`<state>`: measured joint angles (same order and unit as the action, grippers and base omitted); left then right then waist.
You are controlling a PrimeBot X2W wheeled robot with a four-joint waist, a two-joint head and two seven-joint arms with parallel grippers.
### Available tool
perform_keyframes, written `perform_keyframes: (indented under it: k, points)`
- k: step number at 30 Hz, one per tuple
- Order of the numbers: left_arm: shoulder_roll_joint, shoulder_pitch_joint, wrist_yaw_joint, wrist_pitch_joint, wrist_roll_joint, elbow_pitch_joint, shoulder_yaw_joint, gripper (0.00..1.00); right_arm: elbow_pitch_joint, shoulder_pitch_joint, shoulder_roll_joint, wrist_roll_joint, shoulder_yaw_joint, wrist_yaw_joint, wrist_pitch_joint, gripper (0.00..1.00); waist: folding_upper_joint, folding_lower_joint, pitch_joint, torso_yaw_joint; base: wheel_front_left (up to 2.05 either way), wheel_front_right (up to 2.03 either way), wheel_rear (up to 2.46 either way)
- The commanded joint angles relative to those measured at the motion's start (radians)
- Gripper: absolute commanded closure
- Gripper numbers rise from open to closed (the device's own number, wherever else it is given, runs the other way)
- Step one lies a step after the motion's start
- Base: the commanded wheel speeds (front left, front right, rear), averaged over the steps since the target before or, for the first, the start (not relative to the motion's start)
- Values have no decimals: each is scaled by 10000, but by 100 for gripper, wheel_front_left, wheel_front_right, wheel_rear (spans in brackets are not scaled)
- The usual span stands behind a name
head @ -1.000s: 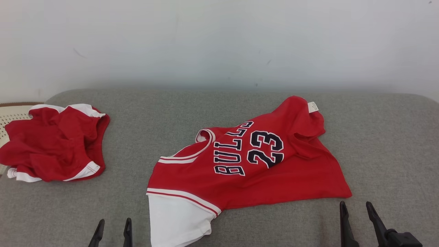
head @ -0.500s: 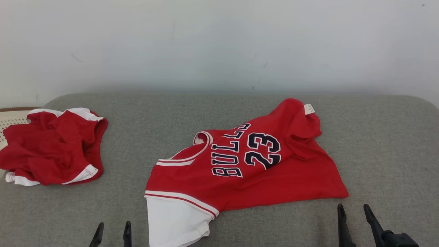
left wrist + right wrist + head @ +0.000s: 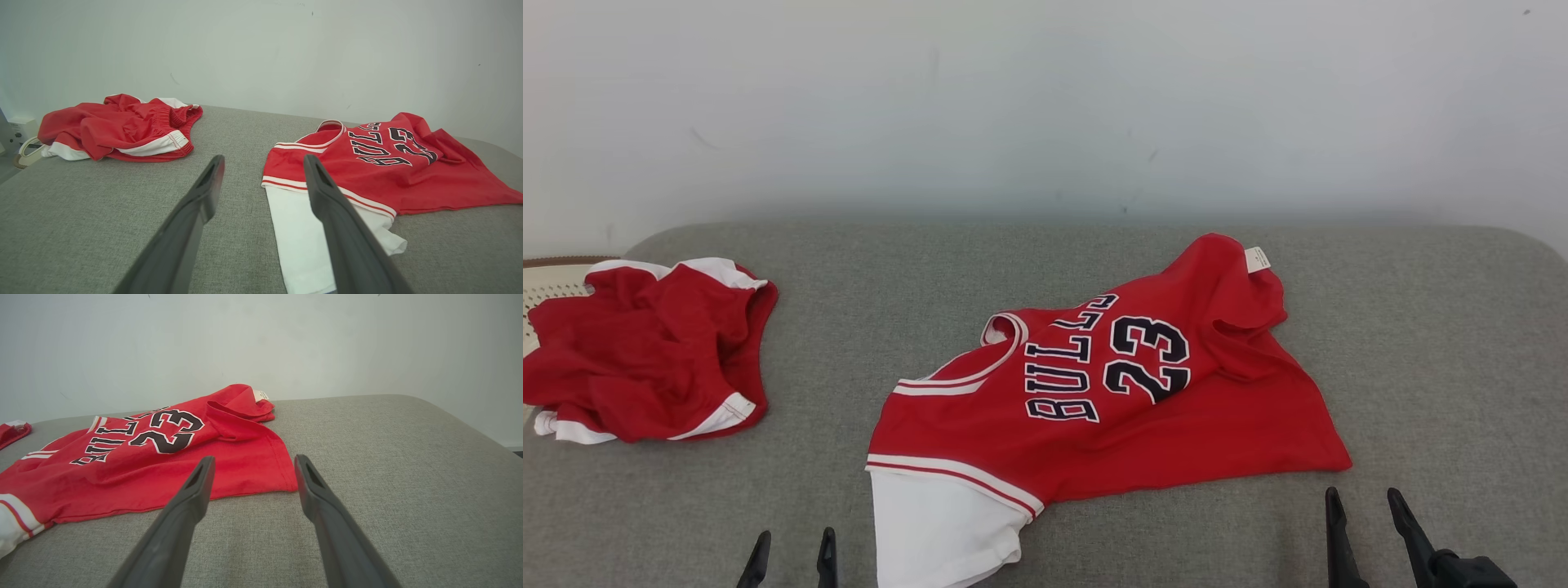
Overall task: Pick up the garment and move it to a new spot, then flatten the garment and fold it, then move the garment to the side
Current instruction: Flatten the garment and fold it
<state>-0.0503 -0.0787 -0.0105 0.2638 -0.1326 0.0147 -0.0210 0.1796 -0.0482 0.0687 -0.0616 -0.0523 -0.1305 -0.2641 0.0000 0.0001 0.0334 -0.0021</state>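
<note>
In the head view, one red fabric jersey [image 3: 1143,408] printed "BULLS 23", with one white sleeve showing, lies rumpled and partly spread on the grey woven fabric surface [image 3: 1421,343]. One small white label [image 3: 1257,260] is turned out at its far corner. Well to the left of the jersey, apart from it, sits one crumpled pair of red shorts with white trim [image 3: 645,359]. Two grippers show on the near side of the jersey: the left gripper [image 3: 795,535] just left of the white sleeve, the right gripper [image 3: 1362,492] just past the jersey's near right corner. Each has its two dark fingers parted with nothing between them. In the left wrist view, the left gripper [image 3: 263,160] is spread wide and empty, with the jersey [image 3: 388,171] ahead to its right and the shorts [image 3: 118,128] ahead to its left. In the right wrist view, the right gripper [image 3: 254,458] gapes likewise and holds nothing, a hem corner of the jersey [image 3: 143,465] showing between its fingers.
</note>
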Motion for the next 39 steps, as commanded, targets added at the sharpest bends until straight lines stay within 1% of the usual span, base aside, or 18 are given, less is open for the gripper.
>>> perform_keyframes:
  k: [1, 9, 13, 16, 19, 22, 26, 28, 34, 39]
  points:
    - [-1, -112, -22, 5, 39, -14, -6, 0, 26, 84, -30, 51, 4, -5, -9, 0, 0, -1, -6, -1, 0, 0, 0]
    - [-1, -132, 0, 5, -57, -4, 36, 0, 75, 112, -46, 63, -44, -5, -8, 0, 0, -1, -29, -51, 0, 0, 0]
    - [-2, -131, 51, 5, -630, 121, -7, 0, 198, 282, -3, 3, -81, -5, 87, 0, 0, -1, -101, -138, 0, 0, 0]
    - [1, 65, 93, 5, -1077, 477, -153, 0, 441, 710, 75, -42, -87, -5, 277, 0, 0, -1, -215, -205, 0, 0, 0]
    - [-5, 404, 290, 5, -1340, 1041, -398, 0, 953, 1301, 213, 45, 23, -5, 524, 0, 0, -1, -363, -250, 0, 0, 0]
    - [-7, 699, 523, 5, -1533, 1785, -588, 0, 1731, 1971, 292, 75, 48, -5, 639, 0, 0, -1, -557, -294, 0, 0, 0]
    - [1, 1227, 696, 5, -1720, 2827, -827, 0, 3098, 2889, 508, 12, 155, -5, 624, 0, 0, -1, -930, -243, 0, 0, 0]
    - [-11, 1426, 778, 5, -1862, 3270, -921, 0, 3756, 3287, 487, 100, 226, -5, 579, 0, 0, -1, -1090, -215, 0, 0, 0]
    - [-8, 1862, 967, 5, -2216, 4155, -1345, 0, 5537, 4299, 597, 178, 480, -5, 332, 0, 0, -1, -1389, -96, 0, 0, 0]
    - [-1, 2015, 1151, -3, -2536, 4611, -1927, 0, 6820, 4982, 659, 374, 779, -5, 169, 0, 0, -1, -1494, -52, 0, 0, 0]
